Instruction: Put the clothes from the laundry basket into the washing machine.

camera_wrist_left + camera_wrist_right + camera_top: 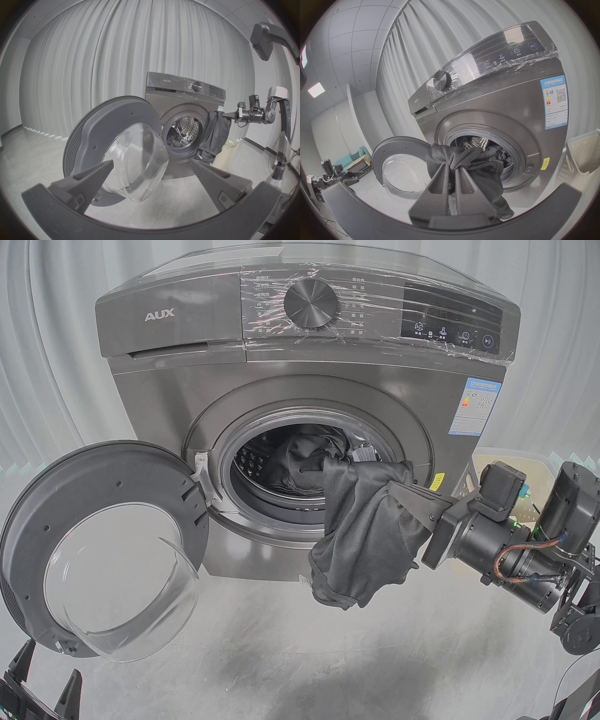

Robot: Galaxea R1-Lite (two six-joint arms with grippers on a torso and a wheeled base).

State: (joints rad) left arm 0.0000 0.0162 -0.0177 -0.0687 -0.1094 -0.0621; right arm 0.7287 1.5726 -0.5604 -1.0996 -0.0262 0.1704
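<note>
Garment (362, 527) hangs clamped between right fingers (437, 190) at washing machine (187, 390) mouth; left fingers (90, 175) spread.

- A pale pleated curtain (93, 62) hangs from ceiling to floor across the far side of the room.
- The floor (250, 646) is smooth, light grey and faintly glossy.
- The ceiling (347, 37) is a grid of square tiles, with a lit light panel (316, 89) set into it.
- A plain white wall (334, 131) stands past the curtain's end, with a teal sofa (351, 157) near its foot.
</note>
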